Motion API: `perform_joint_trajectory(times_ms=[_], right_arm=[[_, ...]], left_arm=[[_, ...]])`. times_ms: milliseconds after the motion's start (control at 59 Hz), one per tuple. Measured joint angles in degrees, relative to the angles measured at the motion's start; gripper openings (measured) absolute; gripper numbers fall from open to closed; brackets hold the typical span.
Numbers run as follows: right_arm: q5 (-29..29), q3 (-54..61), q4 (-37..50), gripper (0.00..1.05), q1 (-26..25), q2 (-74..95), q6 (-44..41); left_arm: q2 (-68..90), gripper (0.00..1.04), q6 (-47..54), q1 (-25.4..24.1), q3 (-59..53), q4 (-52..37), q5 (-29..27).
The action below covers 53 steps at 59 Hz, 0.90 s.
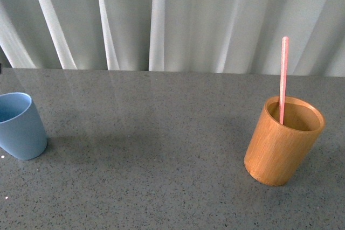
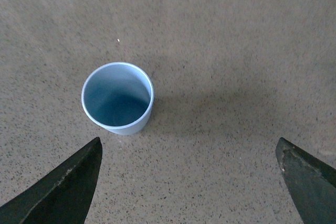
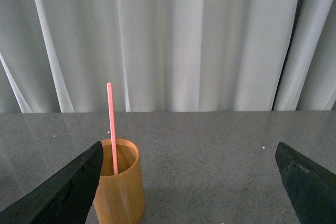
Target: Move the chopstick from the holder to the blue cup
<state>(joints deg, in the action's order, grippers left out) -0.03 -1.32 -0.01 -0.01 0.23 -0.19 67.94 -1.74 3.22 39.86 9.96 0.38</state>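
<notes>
Chopstick (image 3: 111,124) stands in holder (image 3: 119,192), ahead of my right gripper (image 3: 189,148), jaws wide open. Blue cup (image 2: 121,126) empty below my left gripper (image 2: 189,145), also open.

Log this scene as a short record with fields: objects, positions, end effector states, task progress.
chopstick: pink, standing nearly upright in the holder, top well above the rim
holder: orange-brown cylinder, right side of the table
blue cup: upright, empty, at the left edge of the front view
left end effector: open, holding nothing, above the table near the blue cup
right end effector: open, holding nothing, facing the holder
task progress: chopstick not yet lifted
</notes>
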Motion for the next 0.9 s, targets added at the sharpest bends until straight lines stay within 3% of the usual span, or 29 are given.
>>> perform_joint_trajectory(times_ms=[102,407,899], right_arm=[[0.0,0.0,0.0,0.95,0.0,0.0,0.0],[0.0,0.0,0.0,0.95,0.0,0.0,0.0],[0.0,0.0,0.0,0.95,0.0,0.0,0.0]], left_arm=[[10.4,0.98,2.0,0.5,9.2,4.9,-1.4],[28.4,0.98,6.1,-1.0,21.1,4.1,-8.3],[35.8,0.98,9.7,-9.8,27.1,3.1,-7.7]])
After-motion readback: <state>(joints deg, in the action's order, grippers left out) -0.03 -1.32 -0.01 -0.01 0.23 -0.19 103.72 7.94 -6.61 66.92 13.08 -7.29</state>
